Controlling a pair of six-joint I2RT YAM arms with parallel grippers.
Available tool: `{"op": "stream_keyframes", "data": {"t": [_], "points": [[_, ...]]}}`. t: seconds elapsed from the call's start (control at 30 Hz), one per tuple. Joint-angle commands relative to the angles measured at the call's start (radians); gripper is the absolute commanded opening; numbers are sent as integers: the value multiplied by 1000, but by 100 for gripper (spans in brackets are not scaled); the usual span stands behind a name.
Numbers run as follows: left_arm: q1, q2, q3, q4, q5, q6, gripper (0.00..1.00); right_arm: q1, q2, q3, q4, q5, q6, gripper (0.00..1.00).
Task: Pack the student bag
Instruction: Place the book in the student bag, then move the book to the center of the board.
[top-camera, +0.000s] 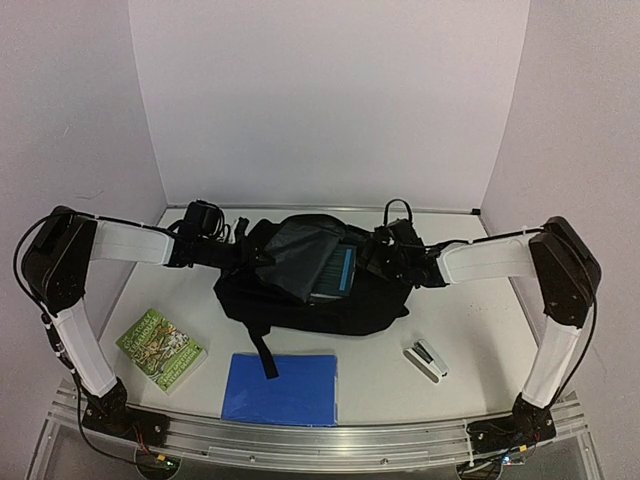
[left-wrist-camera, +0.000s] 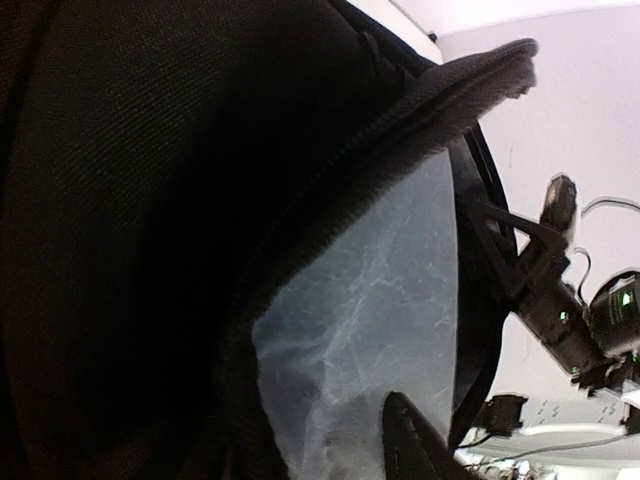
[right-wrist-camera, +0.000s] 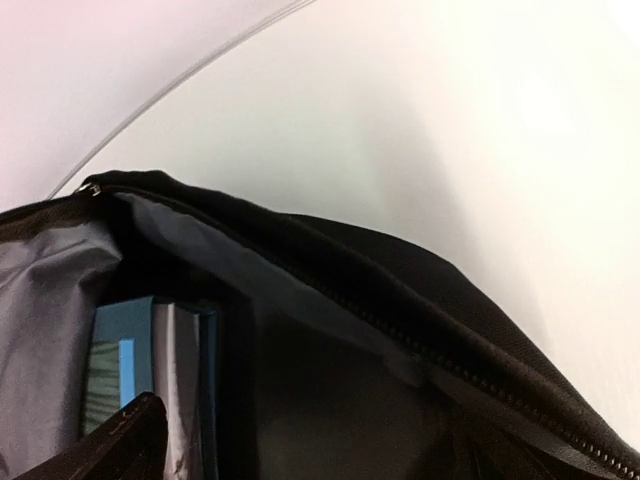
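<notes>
The student bag lies open at the far middle of the table, between the left gripper, against its left side with its spread hidden by fabric, and the right gripper, spread wide at its right rim.

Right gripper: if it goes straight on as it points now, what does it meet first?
Probably the blue-edged book inside the student bag: the right gripper points into its open mouth. Depth is unclear; the grey lining might come first.
</notes>
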Motion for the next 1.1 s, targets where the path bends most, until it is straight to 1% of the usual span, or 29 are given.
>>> {"op": "stream_keyframes", "data": {"t": [0.0, 0.07, 0.1, 0.2, 0.27, 0.47, 0.57, 0.63, 0.77, 0.8, 0.87, 0.93, 1.0, 1.07], "points": [[17, -116, 19, -97, -94, 51, 70, -4, -127, 38, 1, -74, -164, 98], [32, -178, -11, -126, -130, 54, 83, -3, -177, 42, 5, -132, -211, 98], [44, -214, -32, -135, -144, 52, 86, -3, -201, 42, 6, -156, -226, 98], [99, -320, -93, -174, -175, 38, 95, 2, -268, 34, 21, -218, -258, 98], [152, -386, -133, -222, -193, 21, 98, 8, -298, 30, 31, -268, -272, 98], [318, -519, -243, -469, -329, -42, 100, 73, -317, 40, 73, -367, -265, 98], [416, -552, -313, -536, -369, -114, 100, 110, -287, 54, 99, -383, -254, 98], [476, -576, -354, -571, -421, -145, 100, 125, -268, 53, 124, -401, -241, 98], [494, -616, -371, -645, -555, -176, 100, 136, -246, 40, 158, -417, -223, 98], [496, -627, -372, -674, -590, -197, 100, 136, -245, 34, 160, -417, -220, 98], [499, -659, -382, -752, -716, -260, 100, 136, -246, 22, 164, -416, -215, 98], [500, -688, -400, -826, -788, -323, 100, 137, -246, 12, 167, -414, -212, 98], [503, -721, -429, -862, -827, -370, 100, 137, -243, 5, 170, -410, -210, 98], [511, -730, -456, -876, -818, -397, 100, 138, -236, 3, 173, -410, -204, 98]]}}
